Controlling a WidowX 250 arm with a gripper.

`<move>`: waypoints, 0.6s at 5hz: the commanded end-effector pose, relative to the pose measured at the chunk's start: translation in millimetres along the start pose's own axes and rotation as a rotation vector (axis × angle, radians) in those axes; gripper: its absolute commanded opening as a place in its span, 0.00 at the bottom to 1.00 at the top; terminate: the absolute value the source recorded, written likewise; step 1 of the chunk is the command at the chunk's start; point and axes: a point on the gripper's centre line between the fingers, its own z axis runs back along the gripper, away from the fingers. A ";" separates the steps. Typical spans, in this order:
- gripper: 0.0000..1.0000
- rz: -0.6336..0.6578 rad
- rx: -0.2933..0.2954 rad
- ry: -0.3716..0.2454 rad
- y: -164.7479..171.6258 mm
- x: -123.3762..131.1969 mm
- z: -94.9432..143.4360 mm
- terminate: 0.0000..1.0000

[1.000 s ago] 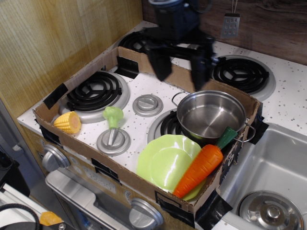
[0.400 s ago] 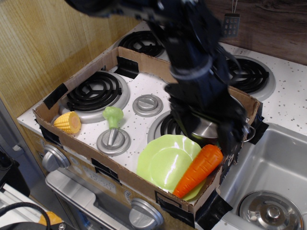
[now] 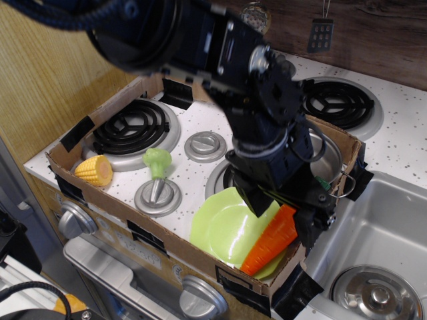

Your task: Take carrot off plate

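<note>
Two black fingers [image 3: 257, 200] of the gripper [image 3: 283, 217] stand spread apart, one on each side of the upper end of the carrot [image 3: 270, 241]; whether they touch it cannot be told. The orange carrot lies slanted across the 4 o'clock edge of the plate [image 3: 223, 230], its narrow tip pointing to 7 o'clock and its green top partly hidden behind the gripper. The light green plate sits in the near right corner of a cardboard box [image 3: 160, 237] laid over a toy stove. At 1 o'clock from the plate, a steel pot [image 3: 327, 157] shows partly behind the black arm [image 3: 220, 60]. At 9 o'clock, well apart, a small green toy [image 3: 157, 163] stands on a grey disc, and farther left a corn cob [image 3: 95, 170] lies by a black burner [image 3: 130, 127]
</note>
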 end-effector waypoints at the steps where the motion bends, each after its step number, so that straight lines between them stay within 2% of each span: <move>1: 1.00 -0.010 -0.020 -0.029 14.0 1.8 -13.2 0.00; 3: 1.00 0.004 -0.056 -0.045 20.3 0.1 -22.6 0.00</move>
